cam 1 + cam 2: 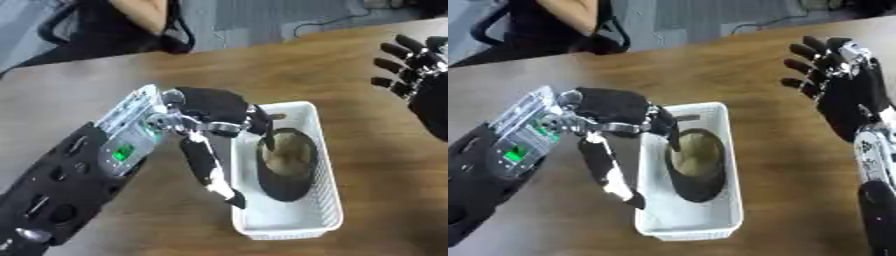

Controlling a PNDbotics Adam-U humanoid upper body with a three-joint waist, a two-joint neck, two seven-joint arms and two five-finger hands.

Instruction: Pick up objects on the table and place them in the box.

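A white slatted box [290, 229] stands lengthwise on the wooden table [79, 100]. A dark oval object with a tan inside [289, 161] lies in it, filling most of the middle. My left hand [210, 106] hangs over the box's left wall. Its fingers [261, 125] bend down inside and touch the object's near rim, while its thumb [208, 167] slants down to the right, its tip over the box's left rim. My right hand [846, 85] is held open above the table at the upper right, fingers spread and upward, well away from the box.
The table's far edge [262, 44] runs across the top of the view, with a chair and a seated person [131, 20] beyond it. Bare wood lies between the box and my right hand and in front of the box.
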